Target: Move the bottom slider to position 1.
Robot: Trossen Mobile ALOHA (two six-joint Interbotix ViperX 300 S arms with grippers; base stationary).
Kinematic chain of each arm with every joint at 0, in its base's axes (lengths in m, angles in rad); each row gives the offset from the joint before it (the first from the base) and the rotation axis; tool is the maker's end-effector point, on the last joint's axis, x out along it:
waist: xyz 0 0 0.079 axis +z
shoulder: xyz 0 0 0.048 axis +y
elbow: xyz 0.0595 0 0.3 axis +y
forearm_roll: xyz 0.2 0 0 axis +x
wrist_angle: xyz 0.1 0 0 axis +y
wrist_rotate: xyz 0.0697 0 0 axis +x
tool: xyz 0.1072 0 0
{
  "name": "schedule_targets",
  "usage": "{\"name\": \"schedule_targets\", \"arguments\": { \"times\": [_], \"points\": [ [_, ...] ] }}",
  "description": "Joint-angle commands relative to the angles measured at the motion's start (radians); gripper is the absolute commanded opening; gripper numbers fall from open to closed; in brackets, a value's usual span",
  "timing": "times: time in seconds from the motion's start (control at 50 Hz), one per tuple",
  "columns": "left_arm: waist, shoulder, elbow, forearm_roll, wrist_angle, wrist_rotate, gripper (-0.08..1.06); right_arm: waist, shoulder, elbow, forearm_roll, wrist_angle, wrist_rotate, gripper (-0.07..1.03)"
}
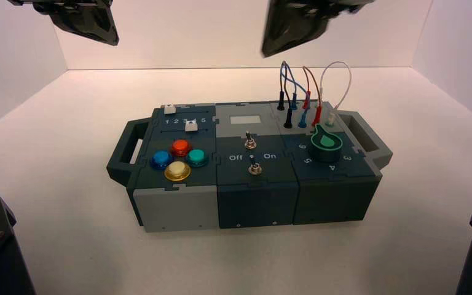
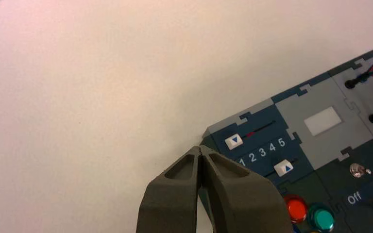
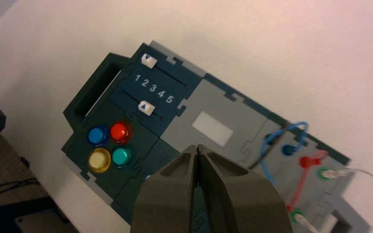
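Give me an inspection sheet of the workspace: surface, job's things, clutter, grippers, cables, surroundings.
Surface: white table, bare around the box.
Job's things: bottom slider sits under the printed 4; position 1 is at the row's start. The top slider is at the 1 end.
Clutter: nothing seen.
Grippers: left gripper shut, raised off the box's slider corner; right gripper shut, raised above the box. Neither touches it.
Cables: jumper wires plugged in at the box's rear right.
Surroundings: white walls; dark arm bases at both lower corners of the high view.
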Motion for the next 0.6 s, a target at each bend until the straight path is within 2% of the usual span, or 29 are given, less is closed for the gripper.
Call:
{"name": "schedule_targets", "arguments": {
  "times": [0.02, 0.14, 0.2, 0.42, 0.52, 0.6],
  "points": [
    [-0.005, 0.0, -0.035, -0.003, 0.012, -0.003, -0.03, 0.074, 0.123, -0.095, 0.046, 0.032, 0.005, -0.02],
    [-0.005, -0.005, -0.04, -0.002, 0.046, -0.003, -0.03, 0.104, 0.299, -0.195, 0.106, 0.067, 0.003, -0.02],
    [-0.005, -0.005, -0.043, -0.002, 0.057, -0.003, -0.03, 0.106, 0.357, -0.23, 0.12, 0.087, 0.003, -0.03],
    [-0.005, -0.011, -0.052, -0.002, 0.084, -0.003, -0.03, 0.121, 0.451, -0.295, 0.156, 0.126, 0.003, -0.02],
    [-0.003, -0.011, -0.058, -0.002, 0.092, -0.005, -0.03, 0.12, 0.495, -0.324, 0.196, 0.13, 0.003, -0.02],
    [-0.005, -0.012, -0.058, -0.002, 0.095, -0.003, -0.03, 0.121, 0.512, -0.33, 0.21, 0.133, 0.003, -0.02]
  ]
}}
